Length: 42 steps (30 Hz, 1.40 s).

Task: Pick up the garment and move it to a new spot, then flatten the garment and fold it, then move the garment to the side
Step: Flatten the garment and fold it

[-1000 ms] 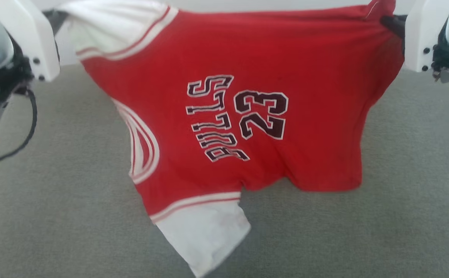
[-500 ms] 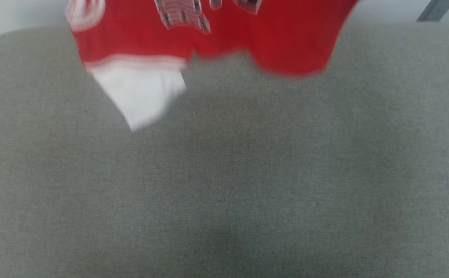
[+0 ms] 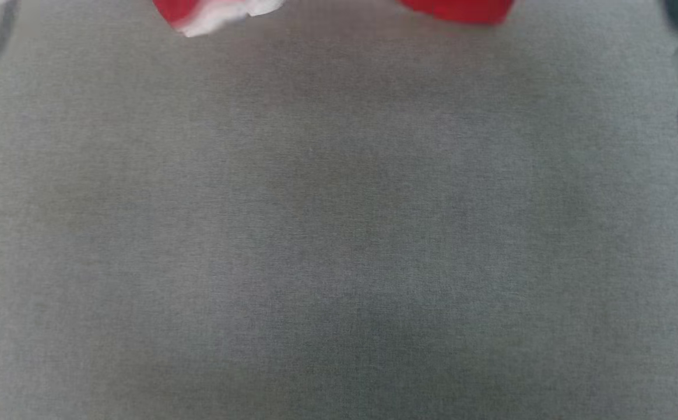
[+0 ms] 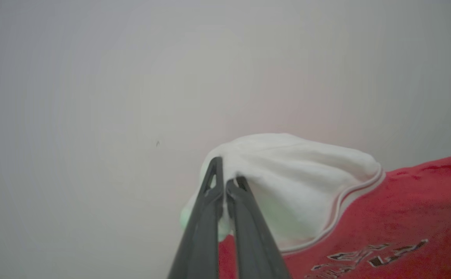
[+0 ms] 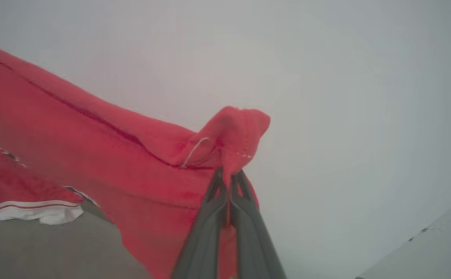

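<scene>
Left gripper (image 4: 228, 172): the jaws are pressed together in a narrow pinch on the garment (image 4: 403, 209), clamping the bunched cloth of one white sleeve (image 4: 287, 174). The sleeve fans out from the fingertips. Its striped trim meets the red body, which runs off toward the right of the left wrist view. Part of the black-and-white lettering (image 4: 368, 257) shows near the bottom edge of that view.

Right gripper (image 5: 230, 174): the jaws are likewise pressed together, holding a folded red corner of the garment. From this corner the red cloth stretches to the left of the right wrist view and hangs down. A white, red-striped edge (image 5: 35, 211) hangs at the low end, over the grey counter (image 5: 35, 252). Whether it touches the counter cannot be told.

Position of the garment: it is suspended in the air and spread between the two grippers, in front of a plain pale wall (image 4: 93, 97). In the head view, the lowest parts of the garment (image 3: 455, 9) are blurred and lie along the top edge of the frame, a red-and-white part toward the left and a red part toward the right. Below them lies the grey, fabric-covered counter (image 3: 339, 233).
</scene>
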Available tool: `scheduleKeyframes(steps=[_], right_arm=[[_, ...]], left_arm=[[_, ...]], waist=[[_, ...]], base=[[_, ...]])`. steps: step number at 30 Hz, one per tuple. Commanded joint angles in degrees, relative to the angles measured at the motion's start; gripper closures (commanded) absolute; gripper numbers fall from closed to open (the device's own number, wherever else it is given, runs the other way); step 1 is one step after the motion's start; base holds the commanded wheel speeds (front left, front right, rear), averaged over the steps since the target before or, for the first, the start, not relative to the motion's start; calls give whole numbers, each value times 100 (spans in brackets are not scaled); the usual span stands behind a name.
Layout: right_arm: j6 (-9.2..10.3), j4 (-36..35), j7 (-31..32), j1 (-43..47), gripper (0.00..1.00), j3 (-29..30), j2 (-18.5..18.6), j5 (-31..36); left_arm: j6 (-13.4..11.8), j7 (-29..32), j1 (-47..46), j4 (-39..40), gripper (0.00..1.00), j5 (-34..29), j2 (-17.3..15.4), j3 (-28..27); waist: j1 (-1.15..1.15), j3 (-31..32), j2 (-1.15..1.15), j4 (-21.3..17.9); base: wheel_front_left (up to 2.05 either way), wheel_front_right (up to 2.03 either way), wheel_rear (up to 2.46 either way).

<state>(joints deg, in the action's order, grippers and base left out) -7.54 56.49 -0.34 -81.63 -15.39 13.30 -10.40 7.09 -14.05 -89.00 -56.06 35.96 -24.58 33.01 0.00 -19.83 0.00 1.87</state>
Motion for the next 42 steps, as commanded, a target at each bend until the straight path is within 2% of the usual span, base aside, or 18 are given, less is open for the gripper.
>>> scheduleKeyframes(steps=[1,5,9,10,14,18,23,28,37,42], right_arm=[[10,77,94,255,100,-152,8,-224],[10,-7,470,853,100,-632,109,-863],[10,-457,867,1585,100,-1086,366,-1604],[10,-457,867,1585,100,-1086,366,-1604],[10,-1336,1474,2580,100,-1485,848,-2493],[10,-2119,2032,3456,100,-1603,1277,-3062],[11,-3079,2546,4488,100,-1507,1737,-3381],[11,-3900,2917,5436,100,-1194,2078,-3456],[11,-5070,3702,6850,100,-682,2300,-3519],[10,-5561,4175,7434,100,-393,2361,-3600]], left_arm=[[26,286,280,-99,100,185,63,152],[29,806,1089,131,100,611,-95,630],[31,1265,1903,490,100,1036,-294,1000],[31,1265,1903,490,100,1036,-294,1000],[25,1866,2885,808,100,1554,-541,1145],[-145,2186,3641,1192,100,1765,-742,1181],[-493,2519,4613,2064,100,1975,-1152,1236],[-1148,2855,5617,3254,100,2330,-1618,1181],[-2456,3177,7298,5495,100,2756,-2419,1172],[-2932,3412,7781,6248,100,2961,-2804,1173]], waist=[[0,54,0,55],[0,137,0,144],[0,278,0,224],[0,278,0,224],[0,471,0,285],[0,595,0,305],[0,707,0,300],[0,783,0,286],[0,828,0,276],[0,841,0,285]], base=[[0,0,0],[0,0,0],[0,0,0],[0,0,0],[0,0,0],[0,0,0],[0,0,0],[0,0,0],[0,0,0],[0,0,0]])
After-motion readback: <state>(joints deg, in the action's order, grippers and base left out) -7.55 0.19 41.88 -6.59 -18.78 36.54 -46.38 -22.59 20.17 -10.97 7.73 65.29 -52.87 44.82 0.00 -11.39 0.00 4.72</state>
